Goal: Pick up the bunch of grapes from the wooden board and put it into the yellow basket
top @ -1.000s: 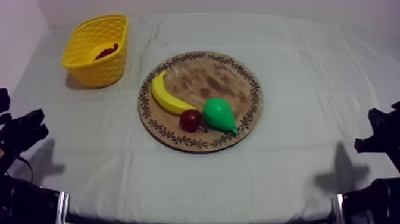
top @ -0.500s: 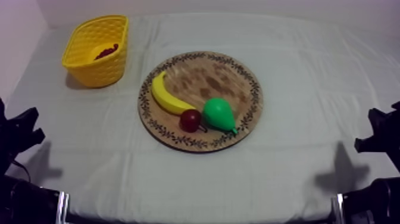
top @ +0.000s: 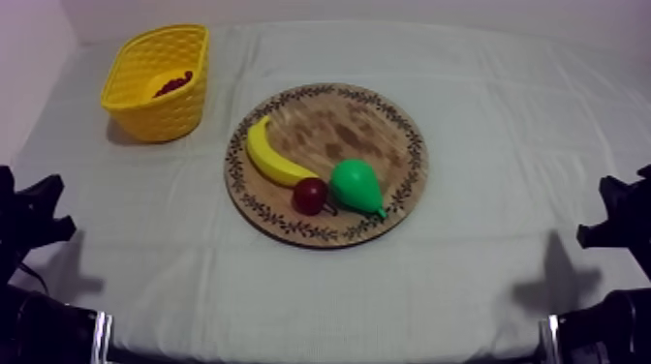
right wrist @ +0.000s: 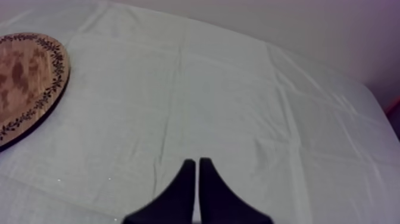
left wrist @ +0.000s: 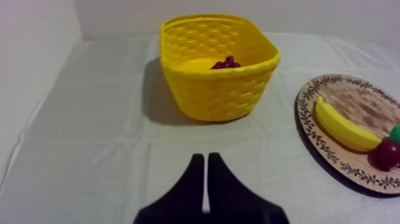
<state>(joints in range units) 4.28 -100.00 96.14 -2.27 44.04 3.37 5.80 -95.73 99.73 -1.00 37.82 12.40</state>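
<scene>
The bunch of grapes [top: 174, 84] lies dark red inside the yellow basket [top: 155, 82] at the table's far left. In the left wrist view the grapes [left wrist: 225, 62] peek over the basket's [left wrist: 217, 77] near wall. My left gripper [left wrist: 206, 159] is shut on nothing, a narrow wedge over bare cloth short of the basket. The round wooden board [top: 387, 126] in the middle carries a banana [top: 274, 155], a small red fruit [top: 310, 196] and a green pear [top: 356, 186]. My right gripper [right wrist: 197, 162] is shut too, over cloth to the right of the board [right wrist: 30, 77].
Both arms sit low at the table's sides: left arm [top: 34, 213], right arm [top: 615, 218]. From the left wrist view, the board [left wrist: 315, 95] with the banana [left wrist: 345, 125] and small red fruit [left wrist: 387, 154] lies right of the basket.
My left arm has barely moved. The fruit, the basket and the right arm have not moved.
</scene>
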